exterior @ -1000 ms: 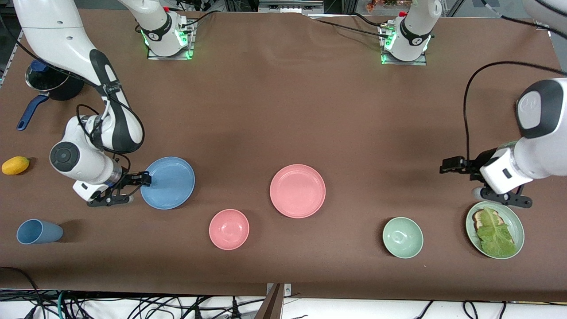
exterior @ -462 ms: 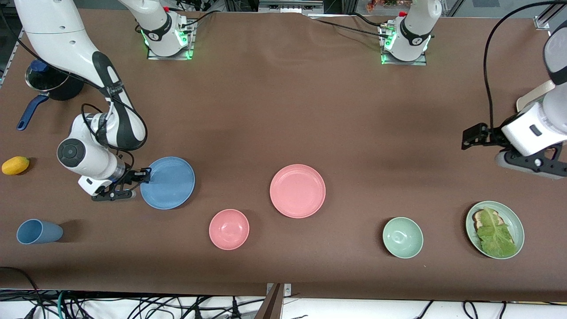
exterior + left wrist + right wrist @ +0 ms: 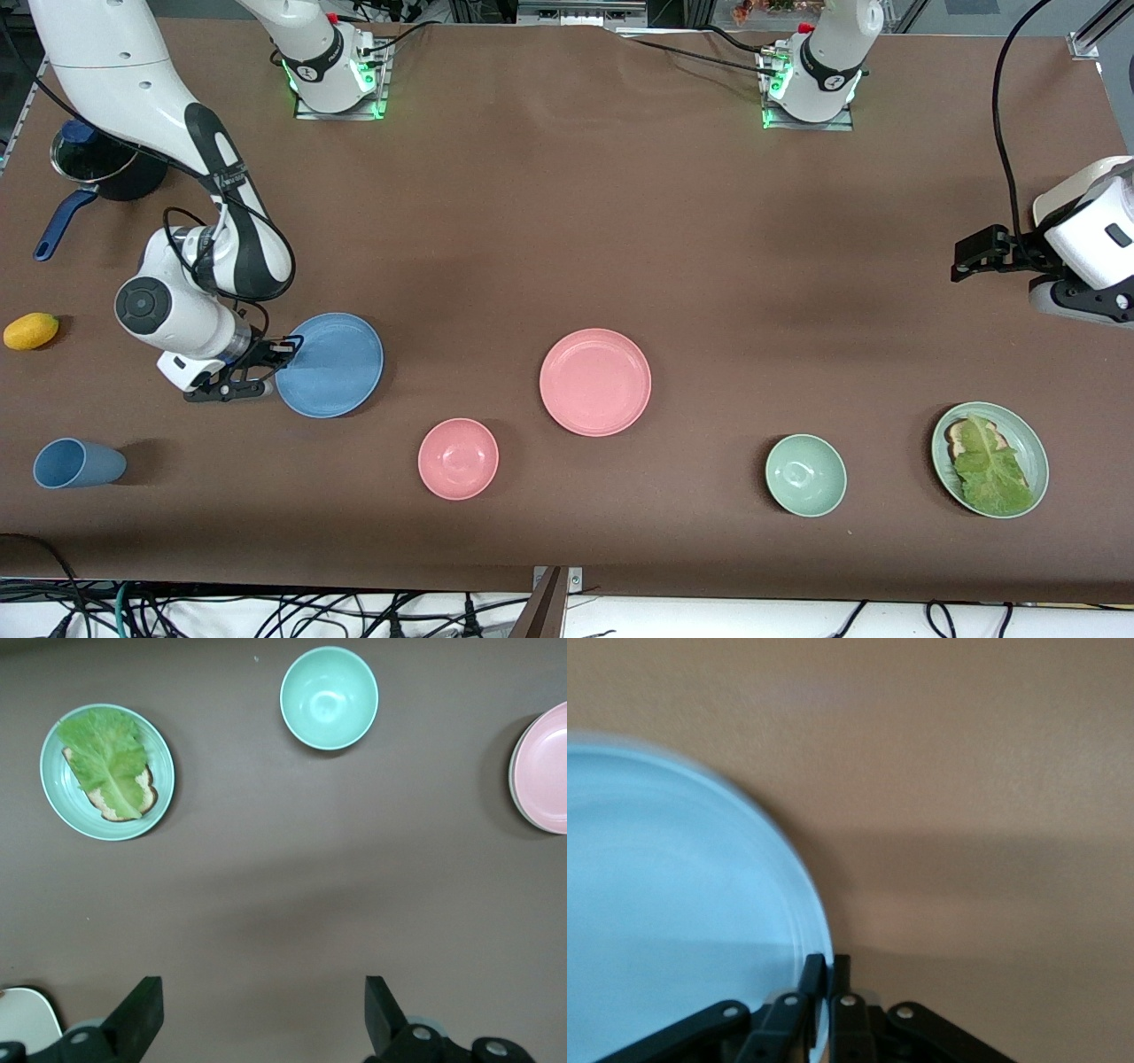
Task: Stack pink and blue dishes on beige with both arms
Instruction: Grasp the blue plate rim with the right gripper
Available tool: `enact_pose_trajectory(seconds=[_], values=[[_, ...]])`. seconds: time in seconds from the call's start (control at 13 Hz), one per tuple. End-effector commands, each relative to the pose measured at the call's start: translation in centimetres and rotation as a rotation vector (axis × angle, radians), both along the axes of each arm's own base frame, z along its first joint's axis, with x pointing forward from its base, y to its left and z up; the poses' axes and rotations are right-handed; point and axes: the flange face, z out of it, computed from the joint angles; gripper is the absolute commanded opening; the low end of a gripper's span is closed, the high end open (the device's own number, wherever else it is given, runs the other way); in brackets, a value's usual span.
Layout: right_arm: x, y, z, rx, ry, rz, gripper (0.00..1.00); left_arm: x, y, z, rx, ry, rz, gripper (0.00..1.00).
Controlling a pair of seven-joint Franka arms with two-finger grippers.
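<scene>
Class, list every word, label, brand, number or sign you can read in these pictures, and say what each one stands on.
None can be read.
Small dark marks on the collars above both arm bases: too small to read.
The blue plate, pink plate and the other dishes carry no text.

We see the blue plate [image 3: 330,364], flat, round and sky blue with a low rim, toward the right arm's end of the table, its edge pinched between closed fingers. The pink plate [image 3: 595,382], equal in width and pale pink, lies flat near the table's middle, well apart from the blue one. The beige plate [image 3: 1063,197] shows only as a cream sliver at the left arm's end.
</scene>
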Motion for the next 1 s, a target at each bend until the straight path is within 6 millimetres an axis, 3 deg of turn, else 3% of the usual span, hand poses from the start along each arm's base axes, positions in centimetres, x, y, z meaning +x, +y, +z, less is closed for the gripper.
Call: enact_pose_trajectory(seconds=[0.0, 0.15, 0.31, 0.46, 0.54, 0.69, 0.92], values=[[0.2, 0.1, 0.5, 0.011, -0.014, 0.004, 0.00, -0.6, -0.3, 1.9, 0.031, -0.029, -0.012, 1.00], [1.1, 1.2, 3.0, 0.023, -0.022, 0.016, 0.00, -0.8, -0.1, 2.5, 0.031, -0.041, -0.006, 1.00], [3.6, 3.3, 8.3, 0.039, 0.004, 0.044, 0.00, -2.6, 0.7, 4.9, 0.026, -0.059, 0.012, 1.00], [5.5, 5.1, 13.5, 0.054, 0.040, 0.064, 0.00, -3.6, 0.1, 4.8, -0.023, 0.010, 0.024, 1.00], [6.0, 6.1, 15.1, 0.068, 0.042, 0.074, 0.00, -4.1, 0.0, 5.4, -0.019, 0.014, 0.051, 1.00], [5.9, 8.8, 16.1, 0.100, 0.044, 0.102, 0.00, -4.7, -0.7, 5.8, -0.008, 0.030, 0.069, 1.00], [5.0, 15.8, 16.3, 0.157, 0.048, 0.054, 0.00, -5.8, -0.3, 7.0, -0.008, 0.019, 0.079, 1.00]])
